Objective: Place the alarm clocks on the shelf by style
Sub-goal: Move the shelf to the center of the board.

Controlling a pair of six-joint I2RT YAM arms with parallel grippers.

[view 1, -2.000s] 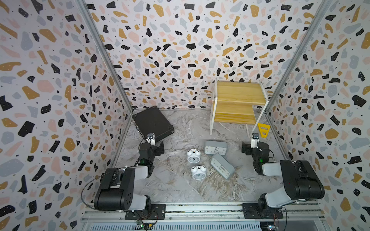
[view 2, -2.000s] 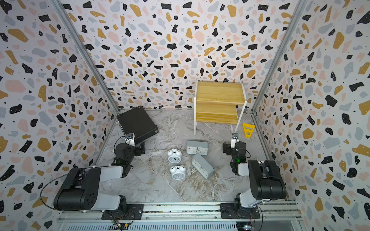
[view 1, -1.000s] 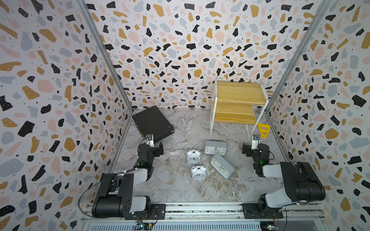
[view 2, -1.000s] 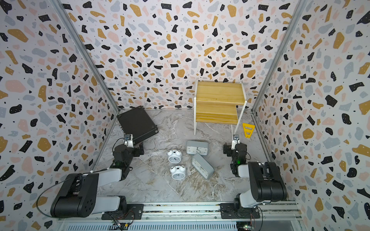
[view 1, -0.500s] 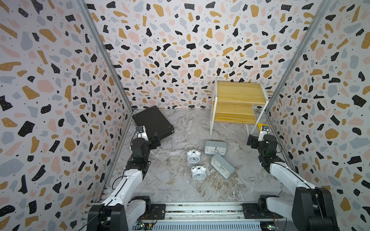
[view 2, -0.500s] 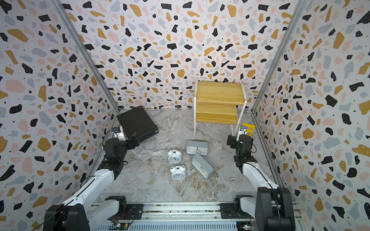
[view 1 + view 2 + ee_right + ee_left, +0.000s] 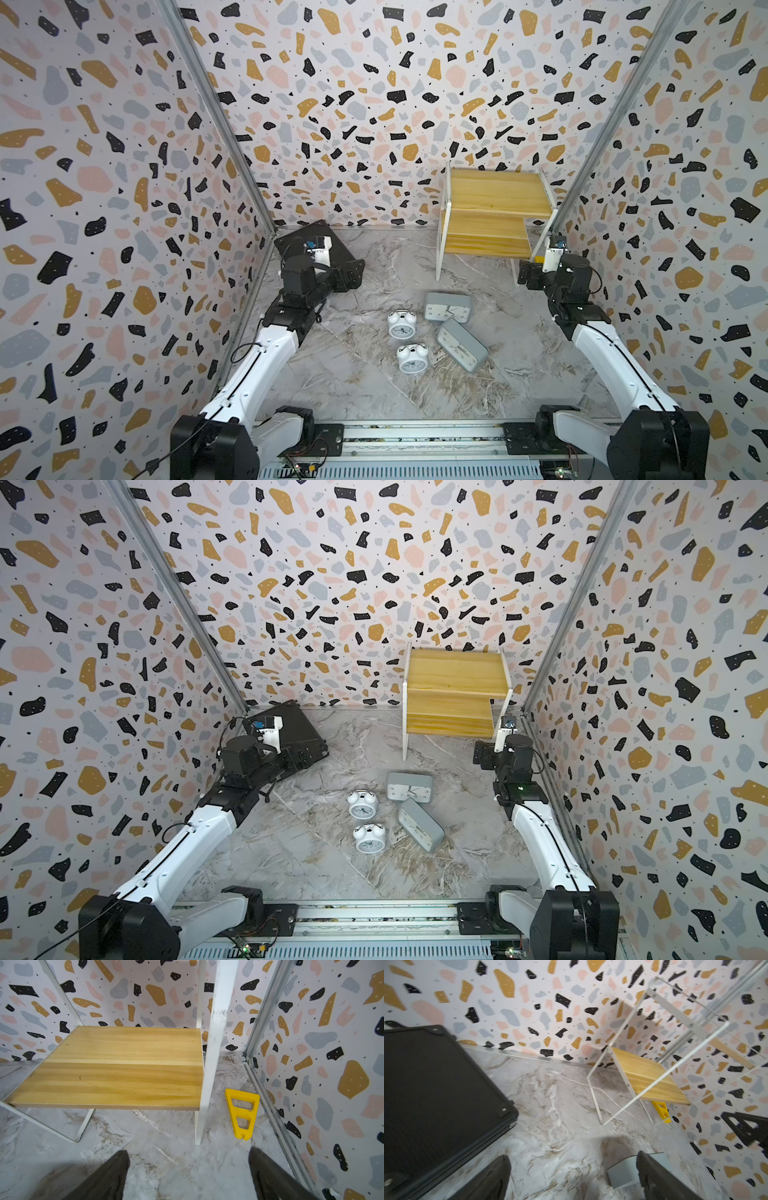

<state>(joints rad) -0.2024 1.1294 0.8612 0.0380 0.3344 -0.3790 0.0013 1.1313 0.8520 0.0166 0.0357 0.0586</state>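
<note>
I see my left gripper (image 7: pixel 572 1169) released beside the matte black flat case (image 7: pixel 436 1095), and my right gripper (image 7: pixel 188 1161) released before the smooth yellowish wooden two-tier shelf (image 7: pixel 116 1076).

I operate in a robot test cell. Indicators: three printed terrazzo panels (image 7: pixel 374 104) form the walls, joined by bare aluminium corner profiles (image 7: pixel 216 120). The floor (image 7: pixel 365 390) is a marble-print sheet. Along the lower edge of both top views, a metal rail (image 7: pixel 419 436) carries my left arm base (image 7: pixel 291 424) and right arm base (image 7: pixel 557 428), with exposed cabling (image 7: pixel 232 354) and a small circuit board (image 7: pixel 297 467) beside them.
</note>
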